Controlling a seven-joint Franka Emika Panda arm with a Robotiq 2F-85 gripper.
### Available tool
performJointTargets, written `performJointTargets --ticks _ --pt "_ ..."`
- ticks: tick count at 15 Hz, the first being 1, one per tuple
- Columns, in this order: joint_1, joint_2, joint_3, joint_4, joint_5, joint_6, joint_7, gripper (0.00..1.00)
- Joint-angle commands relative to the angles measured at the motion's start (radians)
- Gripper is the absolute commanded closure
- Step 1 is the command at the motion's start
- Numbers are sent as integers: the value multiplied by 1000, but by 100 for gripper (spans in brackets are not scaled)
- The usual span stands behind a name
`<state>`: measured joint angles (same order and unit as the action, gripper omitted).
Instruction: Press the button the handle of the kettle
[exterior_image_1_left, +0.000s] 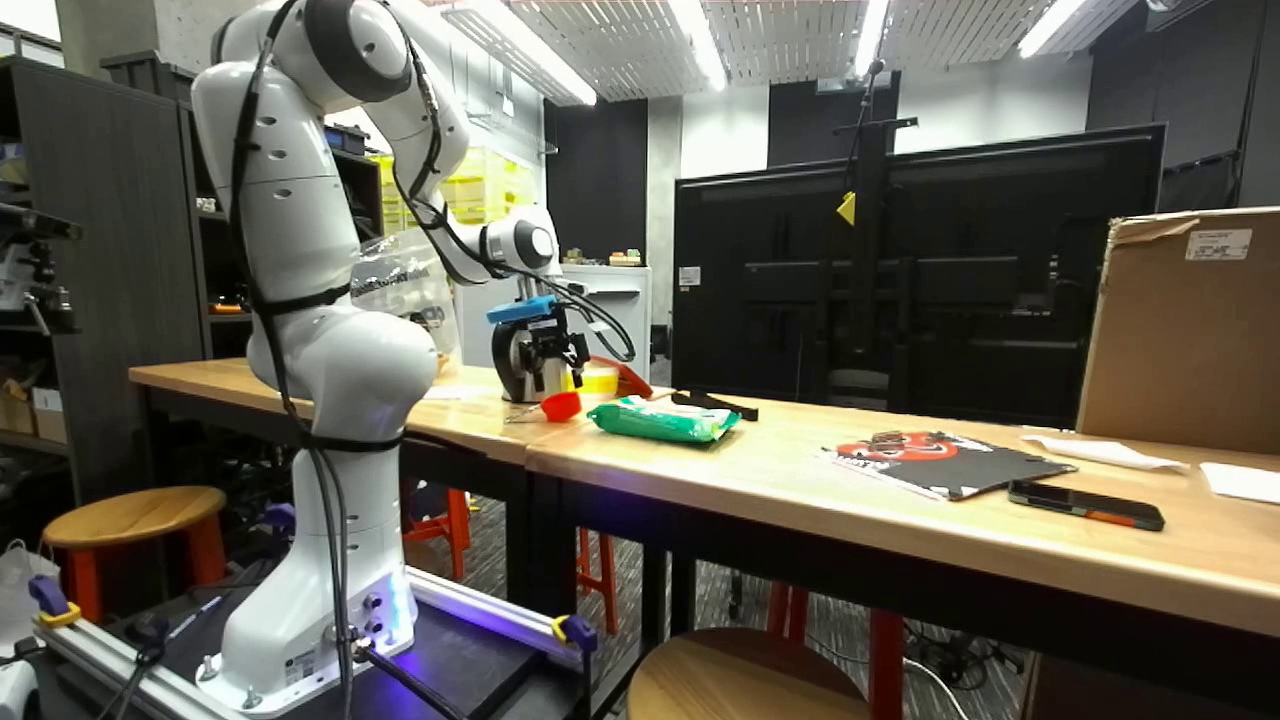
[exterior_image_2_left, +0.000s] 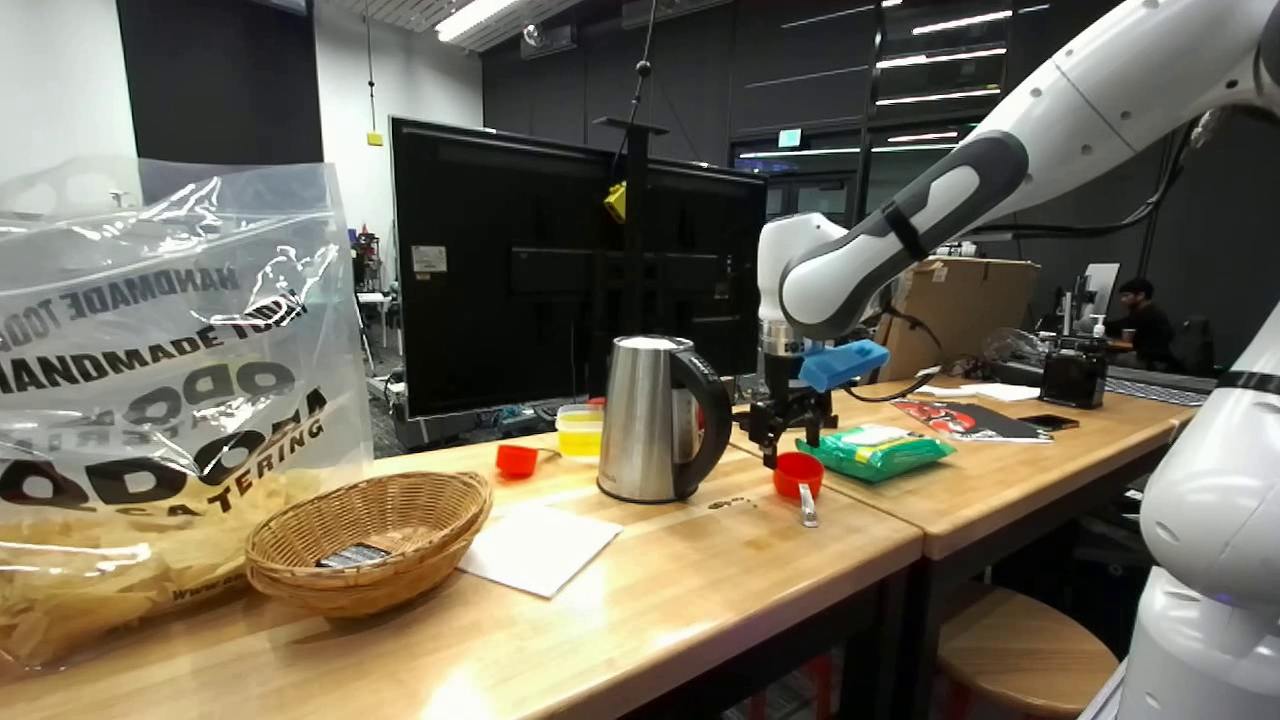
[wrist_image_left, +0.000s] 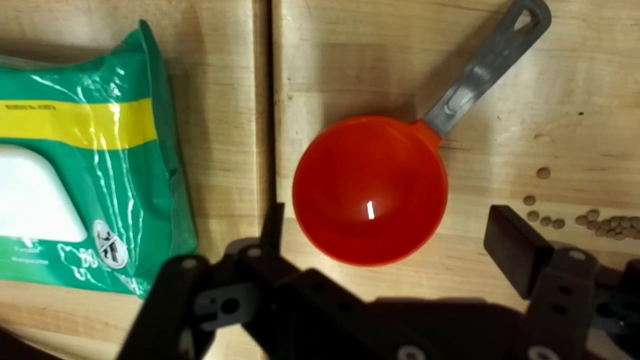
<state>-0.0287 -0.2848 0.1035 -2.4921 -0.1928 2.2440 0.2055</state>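
The kettle (exterior_image_2_left: 638, 420) is a steel vessel standing upright on the table, with a black handle (exterior_image_2_left: 712, 425) facing my gripper. Small markings show on the handle's top; a button is too small to make out. In an exterior view the kettle (exterior_image_1_left: 548, 384) stands partly hidden behind my gripper (exterior_image_1_left: 562, 362). My gripper (exterior_image_2_left: 793, 448) points down beside the handle, apart from it, above a red measuring cup (exterior_image_2_left: 799, 472). In the wrist view the gripper (wrist_image_left: 395, 235) has its fingers wide apart with nothing held, and the kettle is out of view.
A green wipes pack (wrist_image_left: 130, 190) lies beside the red cup (wrist_image_left: 370, 185). Small brown pellets (wrist_image_left: 612, 225) lie on the table. Behind the kettle are another red cup (exterior_image_2_left: 516, 461) and a yellow container (exterior_image_2_left: 580, 432). A wicker basket (exterior_image_2_left: 420, 560) and plastic bag (exterior_image_2_left: 180, 400) stand farther along.
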Motion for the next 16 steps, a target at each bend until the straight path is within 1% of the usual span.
performJointTargets --ticks 1,4,7,10,16 --pt "12 -64 19 4 -48 -49 35 0" --pt "17 -115 42 3 -64 -112 84 0" --pt "24 -186 57 -13 -52 -182 126 0" --pt "35 -258 88 -29 -56 -244 165 0" --pt "98 -366 141 -70 -47 -266 147 0"
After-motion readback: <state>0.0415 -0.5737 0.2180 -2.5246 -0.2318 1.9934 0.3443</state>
